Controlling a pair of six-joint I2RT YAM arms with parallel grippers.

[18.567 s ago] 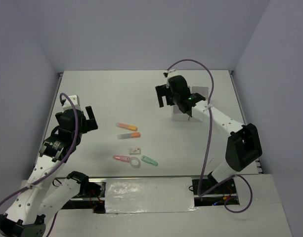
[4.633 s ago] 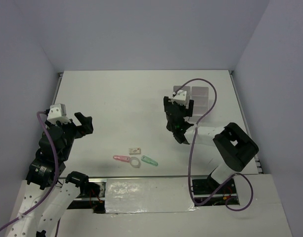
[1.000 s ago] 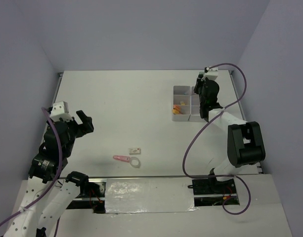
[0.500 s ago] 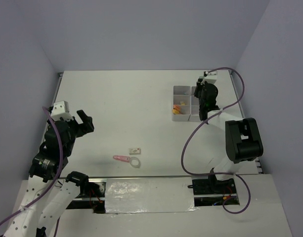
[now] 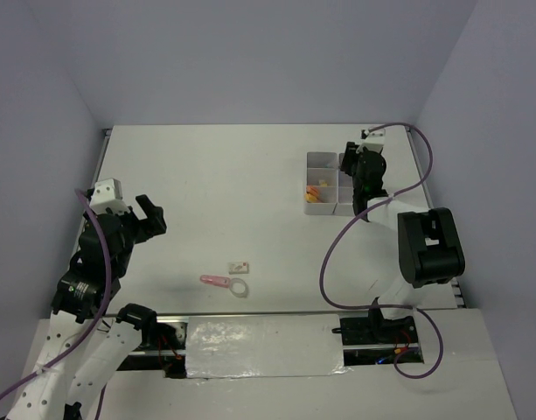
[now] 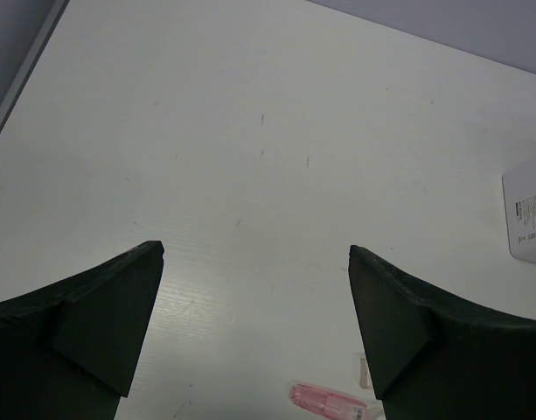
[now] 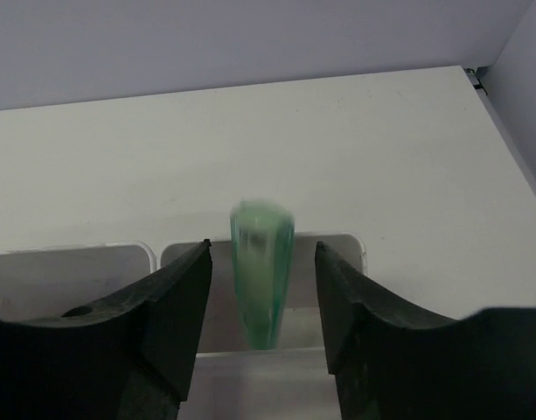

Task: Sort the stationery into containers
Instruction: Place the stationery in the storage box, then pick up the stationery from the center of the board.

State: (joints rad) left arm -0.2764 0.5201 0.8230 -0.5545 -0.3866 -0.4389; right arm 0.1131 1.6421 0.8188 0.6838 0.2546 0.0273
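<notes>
From above, the right gripper (image 5: pixel 355 166) hangs over the white compartment block (image 5: pixel 321 164). The left gripper (image 5: pixel 150 217) is spread wide, well apart from a pink piece (image 5: pixel 215 281), clear ring (image 5: pixel 239 288) and eraser (image 5: pixel 240 265) on the table (image 5: pixel 206 175).

Left wrist — only the pink piece (image 6: pixel 329 401) shows between the fingers.

Right wrist — jaws parted, with a blurred green piece (image 7: pixel 261 271) between them, touching neither, over a compartment.

The flat white table (image 5: pixel 206 175) carried a white plastic block of square compartments (image 5: pixel 321 208) toward its far right. Near the front edge, left of centre, a slim pink piece (image 5: pixel 215 281) lay just beside a clear ring (image 5: pixel 239 287), with a small white eraser (image 5: pixel 240 265) just beyond them.
</notes>
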